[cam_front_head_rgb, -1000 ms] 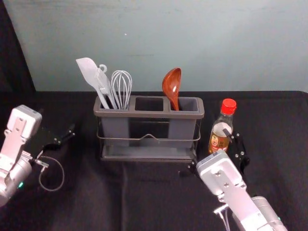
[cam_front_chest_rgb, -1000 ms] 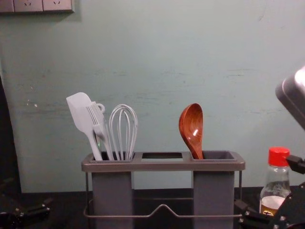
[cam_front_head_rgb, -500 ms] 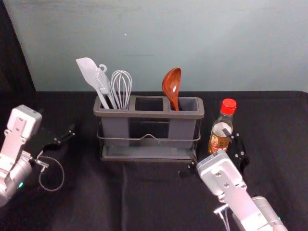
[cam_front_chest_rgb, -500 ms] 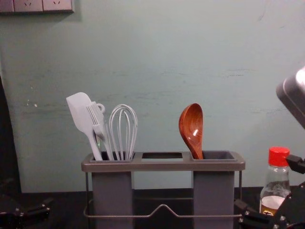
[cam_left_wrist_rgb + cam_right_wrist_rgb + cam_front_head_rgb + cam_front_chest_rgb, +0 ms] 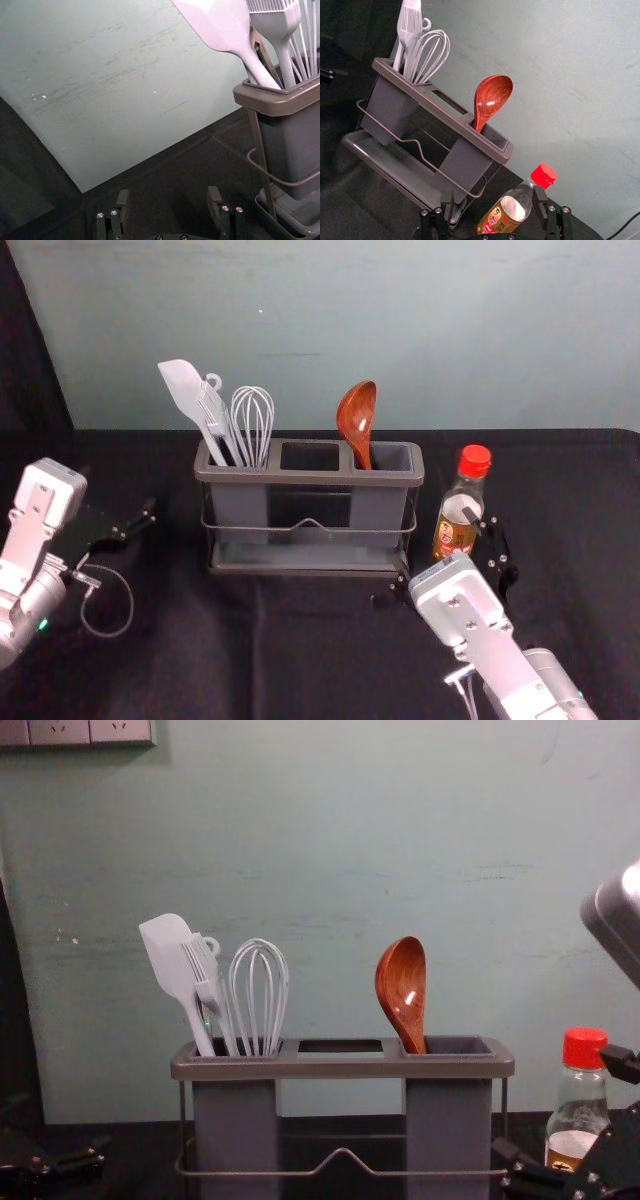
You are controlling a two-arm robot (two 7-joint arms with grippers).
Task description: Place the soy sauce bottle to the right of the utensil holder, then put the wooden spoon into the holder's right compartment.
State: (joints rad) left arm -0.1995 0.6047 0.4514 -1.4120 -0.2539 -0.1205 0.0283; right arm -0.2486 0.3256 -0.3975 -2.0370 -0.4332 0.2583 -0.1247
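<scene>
The soy sauce bottle [image 5: 459, 510], red-capped, stands upright on the table right of the grey utensil holder [image 5: 310, 478]. In the holder's right compartment rests the wooden spoon [image 5: 357, 418], bowl up. My right gripper [image 5: 437, 538] is open in front of the bottle; in the right wrist view the bottle [image 5: 512, 207] lies beyond the gap of the right gripper [image 5: 493, 194], nearer one finger. Left of the holder, my left gripper [image 5: 118, 492] stays parked; the left wrist view shows the left gripper [image 5: 168, 194] open with nothing between its fingers.
A white spatula [image 5: 187, 395], a white brush and a white whisk [image 5: 252, 420] stand in the holder's left compartment. The black-covered table [image 5: 300, 660] ends at a pale wall behind the holder. A wire rail [image 5: 342, 1154] runs across the holder's front.
</scene>
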